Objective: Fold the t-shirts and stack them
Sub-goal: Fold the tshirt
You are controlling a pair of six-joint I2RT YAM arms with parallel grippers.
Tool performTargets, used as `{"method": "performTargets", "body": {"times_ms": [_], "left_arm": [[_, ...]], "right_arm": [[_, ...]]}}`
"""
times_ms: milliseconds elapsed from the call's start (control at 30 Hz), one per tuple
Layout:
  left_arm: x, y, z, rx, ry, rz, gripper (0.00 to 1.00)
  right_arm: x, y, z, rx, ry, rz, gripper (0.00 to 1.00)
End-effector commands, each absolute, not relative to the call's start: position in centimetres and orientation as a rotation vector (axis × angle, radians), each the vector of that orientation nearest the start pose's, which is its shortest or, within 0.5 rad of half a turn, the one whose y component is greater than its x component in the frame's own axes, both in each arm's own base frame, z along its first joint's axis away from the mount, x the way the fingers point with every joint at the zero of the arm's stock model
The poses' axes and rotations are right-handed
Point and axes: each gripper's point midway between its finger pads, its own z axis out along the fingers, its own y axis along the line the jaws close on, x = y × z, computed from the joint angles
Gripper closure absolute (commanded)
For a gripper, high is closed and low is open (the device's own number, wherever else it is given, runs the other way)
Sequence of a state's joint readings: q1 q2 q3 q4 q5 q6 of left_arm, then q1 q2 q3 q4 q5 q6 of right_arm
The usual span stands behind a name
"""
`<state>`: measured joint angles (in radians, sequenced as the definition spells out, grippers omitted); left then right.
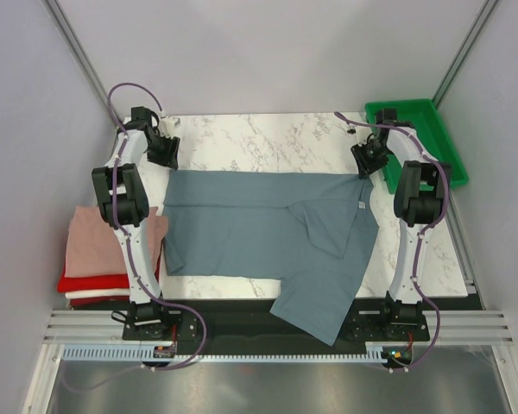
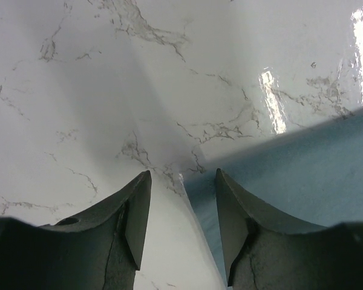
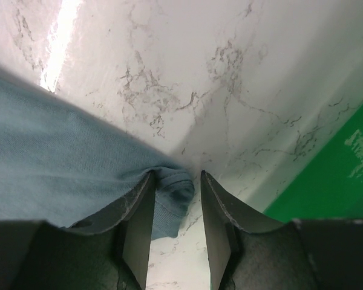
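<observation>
The large slate blue-grey t-shirt (image 1: 259,228) lies spread on the marble table (image 1: 259,138), one part folded over at the right and a flap hanging over the near edge. My left gripper (image 1: 164,153) is open at the shirt's far left corner. In the left wrist view the shirt's edge (image 2: 302,169) runs between the fingers of the gripper (image 2: 183,181). My right gripper (image 1: 369,159) is open at the far right corner. In the right wrist view that corner of the shirt (image 3: 60,151) lies between the fingers of the gripper (image 3: 176,181), unpinched. Folded pink (image 1: 104,241), red (image 1: 91,283) and white (image 1: 85,299) tees are stacked at the left.
A green plastic tray (image 1: 419,129) stands at the far right corner and shows in the right wrist view (image 3: 333,175). Grey walls close in both sides. A metal rail (image 1: 259,323) runs along the near edge by the arm bases.
</observation>
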<state>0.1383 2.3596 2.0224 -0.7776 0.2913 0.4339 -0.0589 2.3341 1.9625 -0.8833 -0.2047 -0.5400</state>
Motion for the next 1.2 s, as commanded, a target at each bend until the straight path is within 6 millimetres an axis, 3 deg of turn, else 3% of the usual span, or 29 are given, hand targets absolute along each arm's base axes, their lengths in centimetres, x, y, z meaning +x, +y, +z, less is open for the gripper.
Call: {"method": "performTargets", "body": {"times_ms": [0,233,700,967,1167], "left_arm": [[53.2,3.6,5.5,0.471,2.544,-0.235,0.46],[52.7,2.8,8.4,0.481,2.490,-0.281,0.41],[50.9,3.1,5.6,0.497,2.567,-0.310,0.45],[52.8,3.2,4.5,0.489,2.558,-0.308,0.47],[53.0,2.7,3.8,0.499,2.555,-0.339,0.57]], "right_arm": [[50.2,-1.3,2.5,-0.722,2.667,0.157,0.57],[50.1,-1.2,2.1,-0.718,2.673,0.172,0.57],[50.2,-1.1,1.6,-0.709,2.681,0.186,0.60],[50.1,-1.0,1.3,-0.697,2.690,0.194,0.63],[50.1,-1.0,1.2,-0.689,2.693,0.196,0.68]]}}
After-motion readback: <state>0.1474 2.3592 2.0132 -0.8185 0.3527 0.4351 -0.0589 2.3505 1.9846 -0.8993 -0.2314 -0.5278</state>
